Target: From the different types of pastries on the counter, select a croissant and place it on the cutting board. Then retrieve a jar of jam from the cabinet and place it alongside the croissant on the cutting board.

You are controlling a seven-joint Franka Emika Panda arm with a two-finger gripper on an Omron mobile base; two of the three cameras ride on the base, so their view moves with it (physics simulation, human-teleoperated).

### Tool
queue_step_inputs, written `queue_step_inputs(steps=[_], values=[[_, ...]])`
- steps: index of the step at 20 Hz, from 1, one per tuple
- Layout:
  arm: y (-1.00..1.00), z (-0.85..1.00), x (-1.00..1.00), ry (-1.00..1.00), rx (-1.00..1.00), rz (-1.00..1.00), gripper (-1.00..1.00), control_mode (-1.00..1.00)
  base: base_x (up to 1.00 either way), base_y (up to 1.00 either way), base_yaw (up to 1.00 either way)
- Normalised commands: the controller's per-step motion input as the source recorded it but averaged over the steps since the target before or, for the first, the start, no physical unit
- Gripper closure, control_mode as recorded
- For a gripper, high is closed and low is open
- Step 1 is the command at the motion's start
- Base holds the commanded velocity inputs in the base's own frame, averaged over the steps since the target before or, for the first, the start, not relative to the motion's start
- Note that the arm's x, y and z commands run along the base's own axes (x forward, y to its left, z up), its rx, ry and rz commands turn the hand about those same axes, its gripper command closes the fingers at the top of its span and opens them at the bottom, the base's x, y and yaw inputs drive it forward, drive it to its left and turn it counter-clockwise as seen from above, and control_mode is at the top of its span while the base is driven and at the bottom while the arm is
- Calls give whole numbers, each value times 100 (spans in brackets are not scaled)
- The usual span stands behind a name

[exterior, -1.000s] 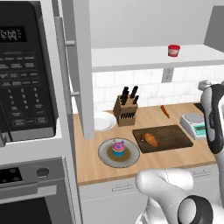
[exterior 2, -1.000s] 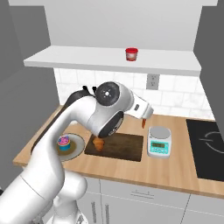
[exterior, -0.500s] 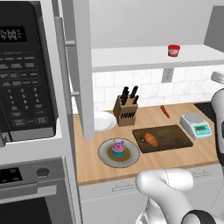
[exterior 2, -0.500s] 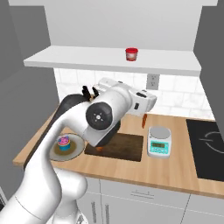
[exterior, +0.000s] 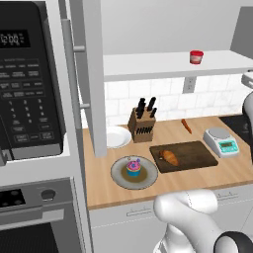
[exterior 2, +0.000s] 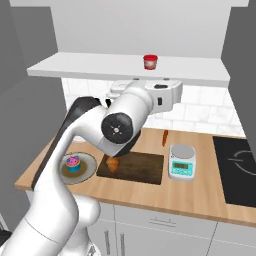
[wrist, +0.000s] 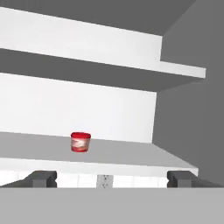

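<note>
— Where does the croissant [exterior: 170,157] lie?

— On the cutting board [exterior: 193,154], toward its left end; the board sits flat on the tabletop [exterior: 197,180], with a grey plate [exterior: 123,175] just left of it carrying the pink-frosted cupcake [exterior: 133,167]; a small kitchen scale [exterior: 222,141] stands just right of the board, a thin carrot [exterior: 186,126] behind it near the wall, a knife block [exterior: 142,125] behind its left corner.

— And the jar of jam [wrist: 80,142]?

— Upright on the open shelf of the cabinet [exterior: 163,65], above the board and toward the shelf's right end; nothing touches it.

— The hand [wrist: 111,178]?

— Raised level with that shelf and facing the jar from well back; its two dark fingertips [wrist: 43,178] stand wide apart, gripping nothing; the jar shows between them, nearer the left tip.
</note>
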Motion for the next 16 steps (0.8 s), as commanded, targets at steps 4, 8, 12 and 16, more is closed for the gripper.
queue_step_inputs(steps=[4,8,12,16], values=[[24,-4,6,19,-5,5,-100,-100,0,0,0],[35,22,0,10,-3,11,-100,-100,0,0,0],[34,23,-4,11,-9,10,-100,-100,0,0,0],[0,0,3,0,0,0,-100,-100,0,0,0]])
